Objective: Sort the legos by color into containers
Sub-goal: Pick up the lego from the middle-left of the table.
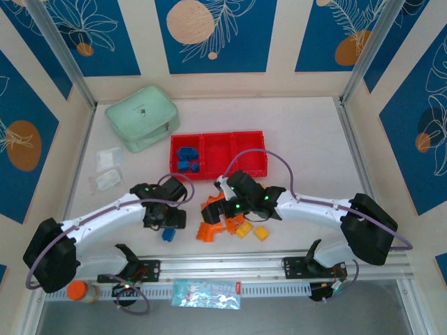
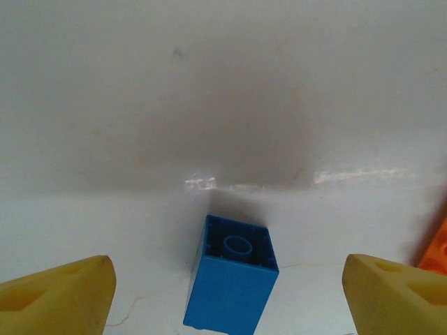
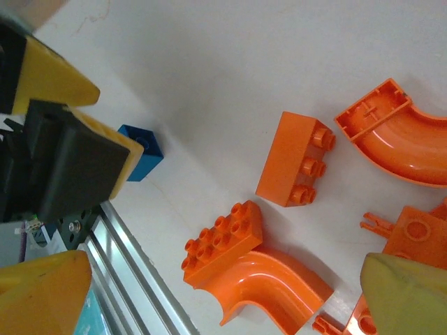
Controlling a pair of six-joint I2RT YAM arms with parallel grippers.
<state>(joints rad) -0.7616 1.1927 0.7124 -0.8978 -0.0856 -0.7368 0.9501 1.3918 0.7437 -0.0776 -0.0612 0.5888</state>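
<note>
Near the front edge, L gripper (image 2: pixel 227 265) hangs over a lone blue block (image 2: pixel 230 286). Jaws are wide apart w/ nothing held. The block lies on the table (image 1: pixel 300 139) btwn the fingers, touching neither.

Best bet: drop straight down, keep it centred, pinch the flat sides, then carry to the tray (image 1: pixel 218 135), left compartment w/ the other blues (image 1: pixel 187 157).

R gripper (image 3: pixel 227 262) is also spread and empty, above orange pieces (image 1: pixel 213 223). Arms are close, so go slow.

No legible writing; the packet (image 1: pixel 206 293) has print, too small to read.
</note>
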